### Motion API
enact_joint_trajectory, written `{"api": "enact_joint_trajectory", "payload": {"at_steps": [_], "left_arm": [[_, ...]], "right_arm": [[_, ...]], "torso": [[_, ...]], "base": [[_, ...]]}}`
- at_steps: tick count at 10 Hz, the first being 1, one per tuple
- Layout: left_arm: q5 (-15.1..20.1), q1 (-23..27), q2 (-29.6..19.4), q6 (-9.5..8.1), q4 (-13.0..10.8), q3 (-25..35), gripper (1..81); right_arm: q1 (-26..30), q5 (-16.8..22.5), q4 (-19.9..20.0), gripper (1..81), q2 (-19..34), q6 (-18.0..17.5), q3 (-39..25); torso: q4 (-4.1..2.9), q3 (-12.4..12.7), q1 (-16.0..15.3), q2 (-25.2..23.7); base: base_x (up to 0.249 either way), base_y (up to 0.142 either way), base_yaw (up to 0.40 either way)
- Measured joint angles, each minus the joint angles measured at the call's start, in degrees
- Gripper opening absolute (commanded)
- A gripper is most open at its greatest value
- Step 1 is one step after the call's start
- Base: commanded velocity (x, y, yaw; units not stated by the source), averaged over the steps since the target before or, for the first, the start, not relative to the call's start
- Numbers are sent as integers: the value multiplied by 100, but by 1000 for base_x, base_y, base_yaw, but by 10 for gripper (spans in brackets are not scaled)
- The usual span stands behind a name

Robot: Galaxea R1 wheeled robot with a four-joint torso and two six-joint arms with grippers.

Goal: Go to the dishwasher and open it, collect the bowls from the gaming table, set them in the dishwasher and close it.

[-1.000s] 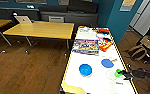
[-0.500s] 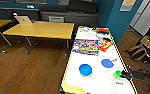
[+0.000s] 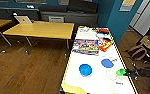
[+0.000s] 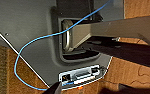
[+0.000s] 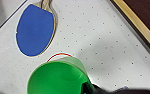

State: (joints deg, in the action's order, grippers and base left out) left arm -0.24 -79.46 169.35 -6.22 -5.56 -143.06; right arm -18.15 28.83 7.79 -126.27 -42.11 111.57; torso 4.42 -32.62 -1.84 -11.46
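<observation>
The blue bowl sits on the gaming table (image 3: pixel 98 86), the green one is held above it.

One bowl (image 3: pixel 85 69) on gaming table (image 3: pixel 96 85), green one held above it, paddle (image 3: pixel 107 63) between.

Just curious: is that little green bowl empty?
Empty, it seems: the green bowl shows plain green inside, held above the white gaming table.

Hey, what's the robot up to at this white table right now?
The robot stands at the near end of the white-topped gaming table. Its right claw reaches in from the right edge and holds the small green bowl above the table. A blue bowl sits nearer the middle, a blue table-tennis paddle lies beside it, and board game boxes lie farther along.
</observation>
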Motion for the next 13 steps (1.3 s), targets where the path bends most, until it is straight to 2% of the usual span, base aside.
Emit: {"api": "enact_joint_trajectory", "payload": {"at_steps": [2,5,7,8,10,13], "left_arm": [[0,0,-99,2,-28,323,811],[-6,-4,-300,5,-102,753,811],[-6,-4,-325,21,-111,753,811],[0,-6,-332,22,-113,753,811],[-38,-9,-336,22,-135,756,811],[-176,-20,-510,22,-152,1009,811]], "right_arm": [[366,254,17,10,535,2,-812],[532,540,15,10,1701,2,-2136],[405,590,6,10,2495,60,-2836],[140,545,1,10,2748,176,-3122],[-596,197,-5,10,3073,411,-3432],[-2176,-1029,-9,10,3171,780,-3635]], "torso": [[0,0,0,0],[0,0,0,0],[0,0,2,0],[0,0,2,-2],[0,0,2,-2],[0,0,5,-2]], "base": [[0,0,0],[0,0,0],[0,0,0],[0,0,0],[0,0,0],[0,0,0]]}}
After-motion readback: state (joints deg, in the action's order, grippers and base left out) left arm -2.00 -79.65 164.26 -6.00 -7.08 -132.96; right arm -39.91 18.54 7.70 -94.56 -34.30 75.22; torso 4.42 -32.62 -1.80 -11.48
